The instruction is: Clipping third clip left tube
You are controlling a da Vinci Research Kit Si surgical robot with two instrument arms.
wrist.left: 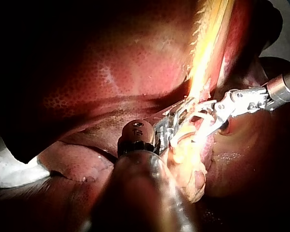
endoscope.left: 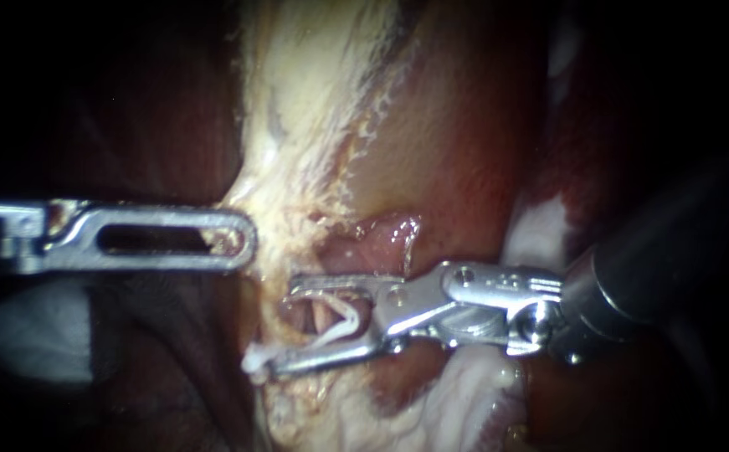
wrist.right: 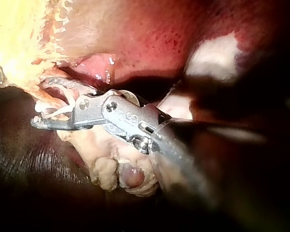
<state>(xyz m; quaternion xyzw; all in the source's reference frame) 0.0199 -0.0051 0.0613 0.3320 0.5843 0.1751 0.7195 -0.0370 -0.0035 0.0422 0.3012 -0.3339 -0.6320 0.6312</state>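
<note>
My right instrument (endoscope.left: 284, 325) comes in from the right. Its jaws stand apart around a thin pinkish tube (endoscope.left: 319, 311) below the pale tissue. A white clip (endoscope.left: 341, 328) lies in a V between the jaws, touching both, and its tail pokes out past the lower jaw. The right wrist view shows the same jaws (wrist.right: 42, 100) with the clip (wrist.right: 53, 112) astride the strand. My left instrument (endoscope.left: 243, 238) reaches in level from the left, its windowed jaws shut on the edge of the pale fatty tissue (endoscope.left: 314, 100). It grips beside the right instrument (wrist.left: 241, 101) in the left wrist view.
Dark red liver (endoscope.left: 464, 125) lies right of the pale band and in shadow at the left. A pink moist fold (endoscope.left: 385, 234) sits just above the right instrument's upper jaw. A white patch (endoscope.left: 540, 230) shows by the right shaft. Lumpy pale tissue (wrist.right: 111, 169) hangs under the jaws.
</note>
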